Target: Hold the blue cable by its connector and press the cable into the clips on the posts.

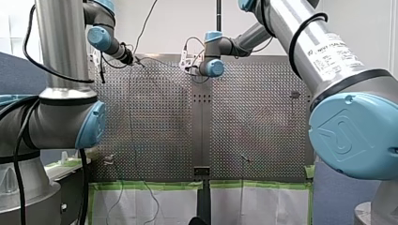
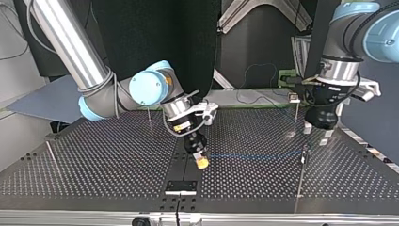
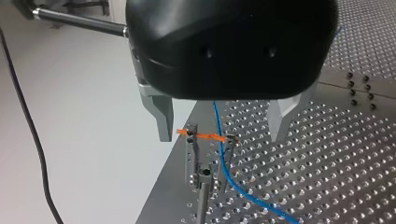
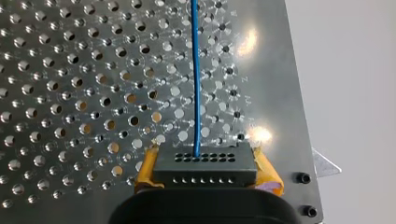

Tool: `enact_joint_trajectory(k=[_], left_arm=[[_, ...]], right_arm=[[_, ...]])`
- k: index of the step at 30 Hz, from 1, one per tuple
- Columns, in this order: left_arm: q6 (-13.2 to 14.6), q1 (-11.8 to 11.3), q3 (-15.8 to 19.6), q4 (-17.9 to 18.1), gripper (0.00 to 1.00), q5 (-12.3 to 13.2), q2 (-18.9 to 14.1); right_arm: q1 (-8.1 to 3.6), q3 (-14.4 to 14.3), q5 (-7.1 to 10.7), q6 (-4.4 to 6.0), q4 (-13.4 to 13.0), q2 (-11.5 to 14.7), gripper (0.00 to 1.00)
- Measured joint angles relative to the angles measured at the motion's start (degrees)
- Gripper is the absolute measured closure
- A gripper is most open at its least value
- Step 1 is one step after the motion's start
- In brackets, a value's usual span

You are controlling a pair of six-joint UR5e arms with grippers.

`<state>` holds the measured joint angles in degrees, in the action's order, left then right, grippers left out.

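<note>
Robotics lab here, front view: a perforated metal table [image 1: 159, 117], my left arm [image 1: 61, 56] at nine o'clock, my right arm [image 1: 328, 61] at three. Green tape [image 1: 150, 185] at six.

Front, top views face oppositely across table [image 2: 94, 155].

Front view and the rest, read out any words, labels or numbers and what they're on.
White label on my right arm: printed lines, too blurred to read.
Blue joint cap on that arm: embossed logo, no legible letters.
Black band on my left arm's wrist: pale lettering, too small to read.
</note>
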<state>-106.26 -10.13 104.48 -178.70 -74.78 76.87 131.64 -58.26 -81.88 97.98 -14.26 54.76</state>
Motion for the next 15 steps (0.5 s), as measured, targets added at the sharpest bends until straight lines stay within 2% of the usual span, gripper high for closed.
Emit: enact_joint_trajectory(k=[7,15], left_arm=[[2.43,-0.16,-0.01,0.34,0.0,0.36,-0.02],[3.32,-0.01,0.0,0.44,0.0,1.44,0.14]], right_arm=[[0.01,-0.27,-0.03,-0.12,0.26,-0.04,1.0],[-0.11,-0.31,-0.12,-0.07,0.3,-0.07,1.0]])
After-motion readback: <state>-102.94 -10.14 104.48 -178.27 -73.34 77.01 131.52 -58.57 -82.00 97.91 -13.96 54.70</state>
